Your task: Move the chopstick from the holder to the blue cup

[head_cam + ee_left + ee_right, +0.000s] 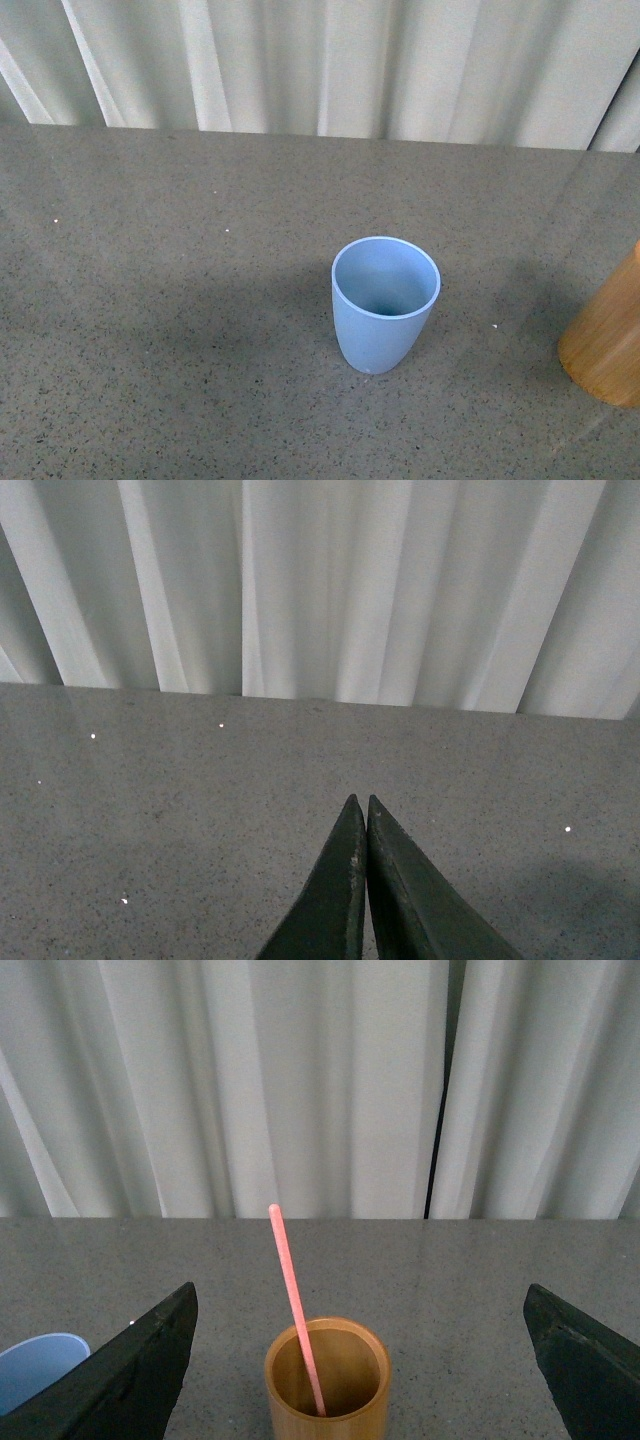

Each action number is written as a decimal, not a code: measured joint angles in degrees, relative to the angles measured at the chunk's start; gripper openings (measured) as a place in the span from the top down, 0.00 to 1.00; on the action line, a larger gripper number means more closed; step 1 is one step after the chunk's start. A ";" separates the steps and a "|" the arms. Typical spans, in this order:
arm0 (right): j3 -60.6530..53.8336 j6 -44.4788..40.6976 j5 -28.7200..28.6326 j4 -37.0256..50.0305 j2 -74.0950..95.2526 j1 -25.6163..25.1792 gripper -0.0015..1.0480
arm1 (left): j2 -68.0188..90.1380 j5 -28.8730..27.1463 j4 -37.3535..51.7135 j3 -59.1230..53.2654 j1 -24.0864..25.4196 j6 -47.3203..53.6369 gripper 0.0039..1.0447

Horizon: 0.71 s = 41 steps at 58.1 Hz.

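Note:
The pale blue cup point(385, 303) stands upright and empty on the grey table, a little right of centre in the front view; its rim also shows in the right wrist view as the blue cup point(35, 1365). The light-brown wooden holder point(610, 335) is cut off by the right edge. In the right wrist view the holder point(327, 1385) sits between the wide-apart fingers of my open right gripper point(360, 1330), with one salmon-pink chopstick point(293, 1300) leaning in it. My left gripper point(359, 805) is shut over bare table, holding nothing. Neither arm appears in the front view.
A pleated white curtain point(330, 60) hangs along the far edge of the speckled grey table point(150, 300). A dark gap in the curtain point(440, 1090) shows in the right wrist view.

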 joint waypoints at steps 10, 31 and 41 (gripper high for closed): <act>0.00 0.00 0.00 0.00 0.00 0.00 0.10 | -7.17 0.02 -6.23 -0.02 0.00 0.00 0.97; 0.00 0.00 0.00 0.00 0.00 0.00 0.10 | -18.12 0.02 -16.70 -0.04 0.00 0.00 0.97; 0.00 0.00 0.00 0.00 0.00 0.00 0.10 | -21.79 0.02 -20.35 -0.04 0.00 0.00 0.97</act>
